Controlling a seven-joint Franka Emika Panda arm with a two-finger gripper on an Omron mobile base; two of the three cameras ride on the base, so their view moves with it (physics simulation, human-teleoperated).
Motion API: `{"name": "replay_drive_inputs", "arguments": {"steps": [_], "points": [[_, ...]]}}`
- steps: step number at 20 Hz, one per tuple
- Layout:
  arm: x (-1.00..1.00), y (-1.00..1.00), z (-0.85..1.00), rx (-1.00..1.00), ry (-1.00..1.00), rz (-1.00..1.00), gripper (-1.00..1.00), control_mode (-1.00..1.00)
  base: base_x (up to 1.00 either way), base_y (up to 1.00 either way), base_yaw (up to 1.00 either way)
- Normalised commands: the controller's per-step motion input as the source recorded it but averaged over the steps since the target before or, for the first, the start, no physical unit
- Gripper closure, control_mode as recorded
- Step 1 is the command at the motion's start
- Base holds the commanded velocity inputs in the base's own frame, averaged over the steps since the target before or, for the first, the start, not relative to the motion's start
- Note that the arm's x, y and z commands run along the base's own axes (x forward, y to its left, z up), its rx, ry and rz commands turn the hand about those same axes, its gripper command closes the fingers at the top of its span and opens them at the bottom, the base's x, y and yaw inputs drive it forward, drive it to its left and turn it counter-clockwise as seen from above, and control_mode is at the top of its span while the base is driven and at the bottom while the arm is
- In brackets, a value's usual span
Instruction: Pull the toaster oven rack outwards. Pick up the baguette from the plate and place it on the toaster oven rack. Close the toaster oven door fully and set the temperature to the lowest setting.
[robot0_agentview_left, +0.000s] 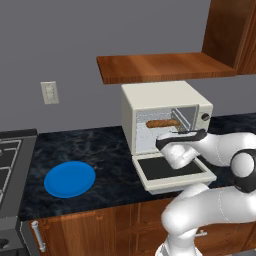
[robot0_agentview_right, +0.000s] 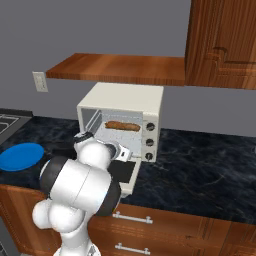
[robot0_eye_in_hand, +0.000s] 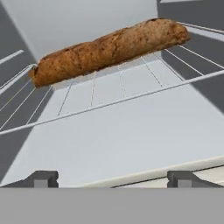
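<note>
Two claw (robot0_eye_in_hand: 113, 178) fingertips spread wide, arm level before baguette (robot0_eye_in_hand: 109, 50).

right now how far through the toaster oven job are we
Done: the baguette lies on the toaster oven rack inside the toaster oven, and the plate is bare. In hand: the gripper is open, holding nothing, at the oven mouth facing the bread. Left: the toaster oven door is hanging down flat, so it needs closing fully, then a knob on the right side must go to the lowest temperature.
</note>
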Motion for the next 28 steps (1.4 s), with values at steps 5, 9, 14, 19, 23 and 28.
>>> {"name": "replay_drive_inputs", "arguments": {"steps": [5,9,14,19,23,28], "points": [[-0.15,-0.35,0.97,0.08,0.00,-0.03,-1.00,-1.00,0.00,0.00,0.00],[0.00,-0.38,1.00,0.04,-0.02,-0.04,-1.00,-1.00,0.00,0.00,0.00],[0.00,-0.46,1.00,0.04,-0.02,-0.07,-1.00,-1.00,0.00,0.00,0.00],[-0.07,-0.59,1.00,0.12,0.15,-0.08,-1.00,-1.00,0.00,0.00,0.00],[-0.39,-0.37,0.53,0.09,0.41,-0.08,-1.00,-1.00,0.00,0.00,0.00],[-0.65,-0.25,0.06,0.04,0.00,0.00,-1.00,-1.00,0.00,0.00,0.00]]}}
